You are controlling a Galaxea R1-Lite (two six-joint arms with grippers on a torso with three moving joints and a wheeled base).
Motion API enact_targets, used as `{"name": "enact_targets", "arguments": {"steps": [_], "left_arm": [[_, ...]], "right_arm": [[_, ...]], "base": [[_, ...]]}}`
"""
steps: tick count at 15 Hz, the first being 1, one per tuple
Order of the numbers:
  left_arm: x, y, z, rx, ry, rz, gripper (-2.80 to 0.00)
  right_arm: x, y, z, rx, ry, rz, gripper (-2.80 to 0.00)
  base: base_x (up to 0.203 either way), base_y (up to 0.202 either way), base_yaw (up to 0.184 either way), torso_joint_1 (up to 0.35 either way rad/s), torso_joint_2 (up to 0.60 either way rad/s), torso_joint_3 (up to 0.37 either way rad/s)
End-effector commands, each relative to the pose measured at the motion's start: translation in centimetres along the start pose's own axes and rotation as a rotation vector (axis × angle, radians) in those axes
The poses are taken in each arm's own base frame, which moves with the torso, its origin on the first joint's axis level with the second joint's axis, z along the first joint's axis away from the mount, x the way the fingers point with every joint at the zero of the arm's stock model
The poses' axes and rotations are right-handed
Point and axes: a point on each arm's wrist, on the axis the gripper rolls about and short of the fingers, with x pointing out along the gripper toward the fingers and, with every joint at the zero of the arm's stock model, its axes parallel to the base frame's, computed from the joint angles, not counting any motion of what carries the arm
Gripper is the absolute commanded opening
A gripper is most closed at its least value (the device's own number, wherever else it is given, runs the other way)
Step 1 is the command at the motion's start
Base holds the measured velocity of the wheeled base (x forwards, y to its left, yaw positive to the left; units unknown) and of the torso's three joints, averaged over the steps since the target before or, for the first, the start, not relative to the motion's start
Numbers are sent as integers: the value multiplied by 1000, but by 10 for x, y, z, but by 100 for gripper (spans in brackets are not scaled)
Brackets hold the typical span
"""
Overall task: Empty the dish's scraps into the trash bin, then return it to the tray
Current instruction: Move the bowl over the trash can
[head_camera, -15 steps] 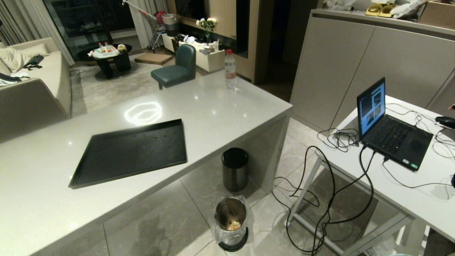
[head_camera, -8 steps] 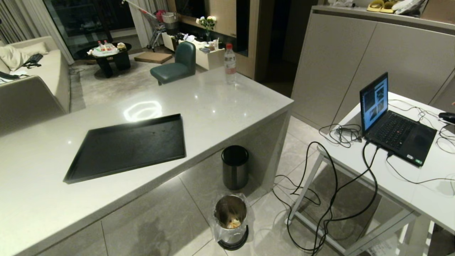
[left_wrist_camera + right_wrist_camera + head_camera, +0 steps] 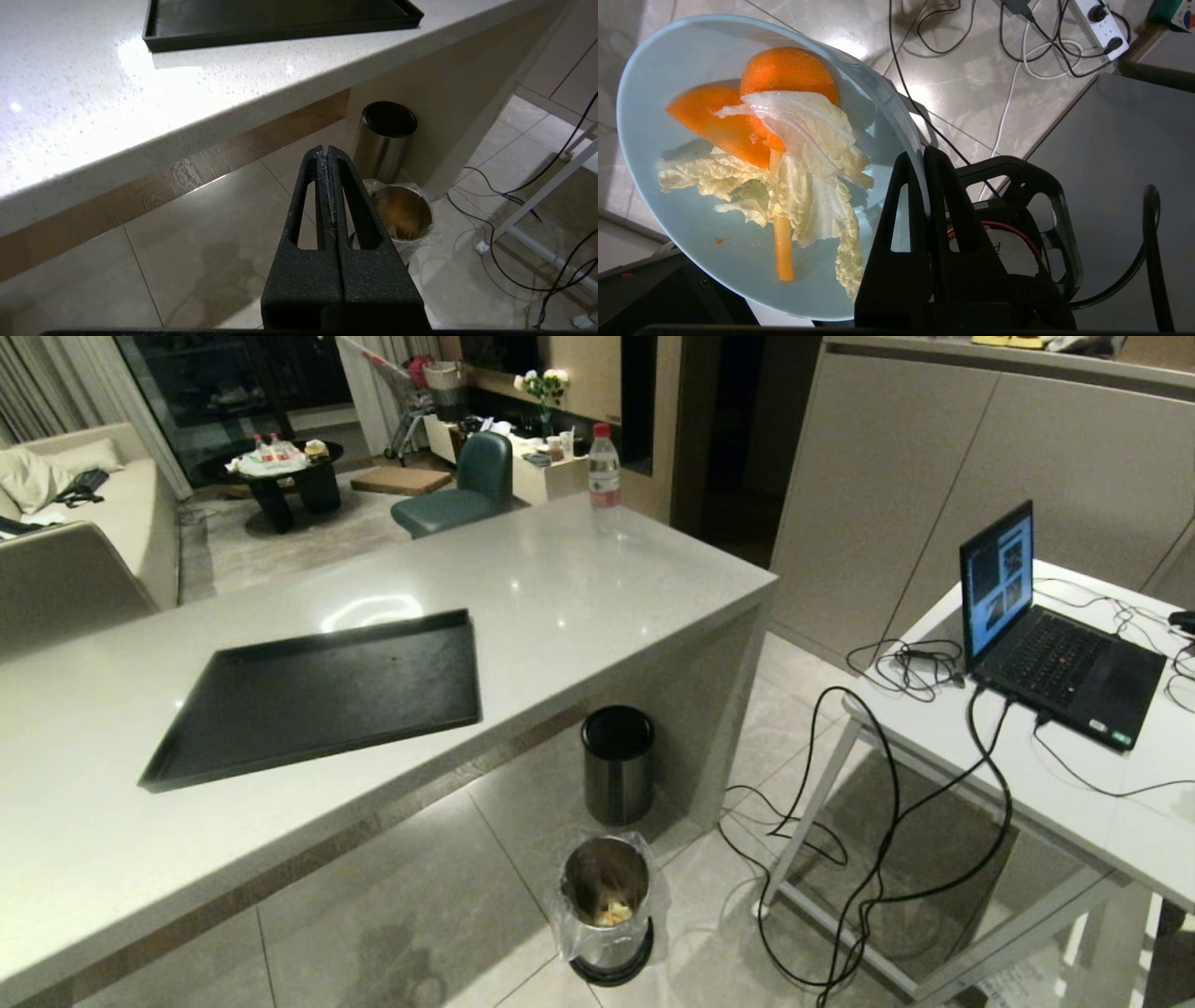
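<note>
The right gripper point(image 3: 923, 156) pinched the light-blue dish point(image 3: 691, 242) rim, cabbage-and-carrot scraps point(image 3: 784, 158) aboard; left gripper point(image 3: 327, 154) closed, empty. Next: carry it over the steel trash bin point(image 3: 607, 905), beside the counter, and tip.

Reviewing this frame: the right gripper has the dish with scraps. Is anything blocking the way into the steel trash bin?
Nothing visible does. The right gripper is shut on the dish rim, scraps inside. The trash bin stands open on the floor, its mouth uncovered; the dark bin stands behind it, apart, and the cables lie to its side.

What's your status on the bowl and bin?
Right gripper shut on light-blue bowl, scraps inside. Left gripper shut, empty. Steel bin on floor, unobstructed.
</note>
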Motion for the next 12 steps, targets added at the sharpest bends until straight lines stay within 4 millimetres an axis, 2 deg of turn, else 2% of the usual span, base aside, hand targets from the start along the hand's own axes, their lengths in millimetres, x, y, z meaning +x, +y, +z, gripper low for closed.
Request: {"name": "enact_targets", "arguments": {"steps": [1,12], "left_arm": [[0,0,0,-1,0,0,-280],[0,0,0,-1,0,0,-280]], "right_arm": [[0,0,0,1,3,-4,-280],[3,-3,-4,-8,15,-14,-280]], "base": [[0,0,0,-192,540,342],[0,0,0,-149,521,365]]}}
